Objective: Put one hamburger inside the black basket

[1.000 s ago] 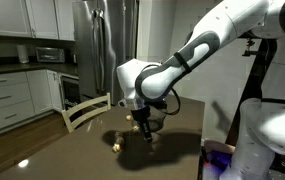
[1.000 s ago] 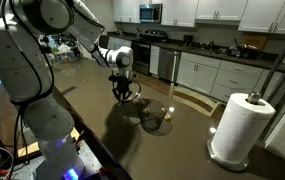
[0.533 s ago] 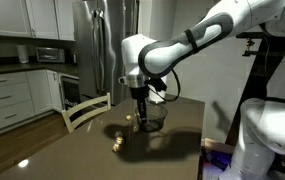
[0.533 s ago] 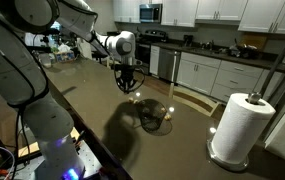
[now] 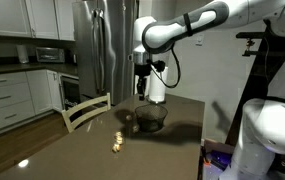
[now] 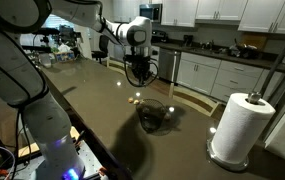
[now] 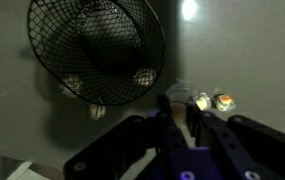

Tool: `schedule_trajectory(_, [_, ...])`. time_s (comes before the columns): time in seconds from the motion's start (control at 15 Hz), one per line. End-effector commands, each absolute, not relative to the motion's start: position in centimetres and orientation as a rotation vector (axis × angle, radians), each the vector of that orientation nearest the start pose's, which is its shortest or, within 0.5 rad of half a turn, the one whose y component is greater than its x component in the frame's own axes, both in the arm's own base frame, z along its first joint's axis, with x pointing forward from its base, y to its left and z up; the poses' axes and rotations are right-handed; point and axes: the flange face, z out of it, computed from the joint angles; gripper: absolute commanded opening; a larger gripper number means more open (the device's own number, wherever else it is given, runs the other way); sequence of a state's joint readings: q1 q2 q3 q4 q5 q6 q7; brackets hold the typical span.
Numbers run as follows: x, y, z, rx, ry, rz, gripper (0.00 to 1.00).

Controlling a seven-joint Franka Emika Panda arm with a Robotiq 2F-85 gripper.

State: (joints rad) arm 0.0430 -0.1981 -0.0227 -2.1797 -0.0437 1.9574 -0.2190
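The black basket (image 5: 150,117) stands on the dark table and also shows in the exterior view (image 6: 154,116) and at the top of the wrist view (image 7: 97,48). Two pale blobs (image 7: 142,77) show through its mesh; I cannot tell what they are. My gripper (image 5: 142,88) hangs high above the table, up and to the side of the basket (image 6: 139,74). In the wrist view the gripper (image 7: 180,116) has its fingers shut on a small tan hamburger (image 7: 180,106). Two more loose pieces (image 7: 223,100) lie on the table below, beside the basket.
Small tan pieces (image 5: 116,144) lie on the table away from the basket, and more (image 6: 134,98) lie near it. A white paper-towel roll (image 6: 244,125) stands near the table edge. A chair back (image 5: 87,110) sits at the table's far side. Kitchen counters stand behind.
My gripper has risen from table level beside the basket to well above it, carrying the tan piece, and has shifted toward the basket.
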Motion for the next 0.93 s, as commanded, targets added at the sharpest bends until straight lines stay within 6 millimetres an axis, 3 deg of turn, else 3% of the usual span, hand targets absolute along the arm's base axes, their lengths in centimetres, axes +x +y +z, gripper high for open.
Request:
schedule_trajectory(0.0, [49.5,-2.1,47.4,-3.137,-0.218,0.031,0.09])
schedule_trajectory(0.4, [49.1,-5.8,46.0,-3.128,-0.014,0.054,0.09])
schedule_trajectory(0.87, [48.7,-7.6,45.3,-3.123,0.116,0.056,0.09])
